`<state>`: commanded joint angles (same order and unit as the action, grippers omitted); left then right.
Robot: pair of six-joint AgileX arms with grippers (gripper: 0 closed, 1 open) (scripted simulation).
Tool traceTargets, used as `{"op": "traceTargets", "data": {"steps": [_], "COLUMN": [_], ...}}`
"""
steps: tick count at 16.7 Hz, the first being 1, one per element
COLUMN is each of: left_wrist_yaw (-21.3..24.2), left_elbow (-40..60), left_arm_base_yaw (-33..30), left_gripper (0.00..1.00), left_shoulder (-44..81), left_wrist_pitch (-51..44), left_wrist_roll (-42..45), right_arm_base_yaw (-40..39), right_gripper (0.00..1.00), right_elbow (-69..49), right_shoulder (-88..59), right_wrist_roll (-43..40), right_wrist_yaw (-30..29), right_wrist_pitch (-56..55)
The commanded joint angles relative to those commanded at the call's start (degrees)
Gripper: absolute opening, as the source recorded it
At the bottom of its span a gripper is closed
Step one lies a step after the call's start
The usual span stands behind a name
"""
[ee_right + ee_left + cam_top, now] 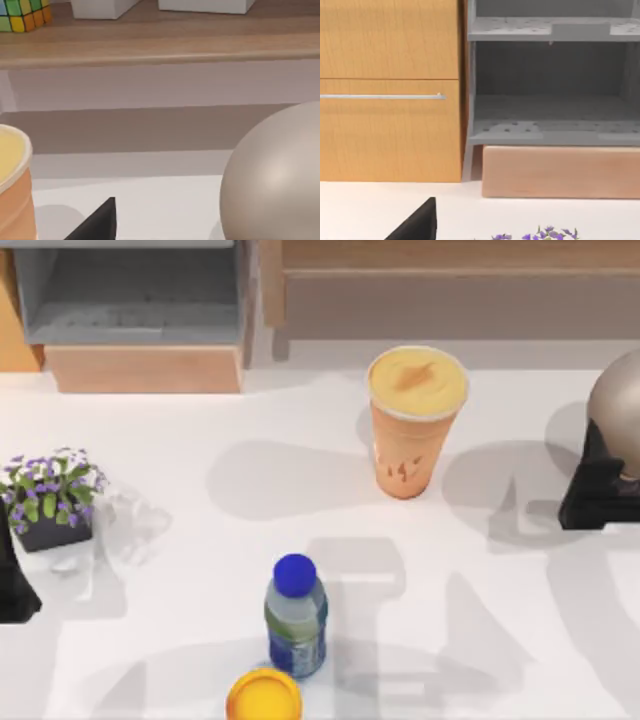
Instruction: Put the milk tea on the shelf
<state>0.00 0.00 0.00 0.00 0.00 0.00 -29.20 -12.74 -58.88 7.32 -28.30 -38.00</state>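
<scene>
White tabletop [200, 480], shelf [450, 300] along its far edge. The milk tea [415, 420] stands upright on the table just before the shelf, ungrasped. Right gripper [600, 490] sits near the right edge, apart from the cup; left gripper [15, 590] parked at the left edge; finger state of both: cannot tell. Step judged: approach. Next move requires the right gripper to close in on the cup.

Bench: white top [180, 530], soft grey shadows across it
Far-left corner: orange wood cabinet [390, 90], grey-lined wooden box [140, 310]
</scene>
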Motion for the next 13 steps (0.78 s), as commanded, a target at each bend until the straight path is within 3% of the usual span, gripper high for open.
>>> {"op": "traceTargets", "data": {"steps": [13], "left_wrist_yaw": [0.0], "left_elbow": [0.0], "left_arm_base_yaw": [0.0], "left_gripper": [1.0], "left_shoulder": [0.0], "left_wrist_pitch": [0.0], "left_wrist_roll": [0.0], "right_arm_base_yaw": [-21.5], "right_gripper": [1.0], "right_elbow": [-17.4], "right_shoulder": [-56.6], "right_wrist_roll": [-4.1], "right_wrist_yaw": [-23.0], "right_wrist_pitch": [-41.2]}}
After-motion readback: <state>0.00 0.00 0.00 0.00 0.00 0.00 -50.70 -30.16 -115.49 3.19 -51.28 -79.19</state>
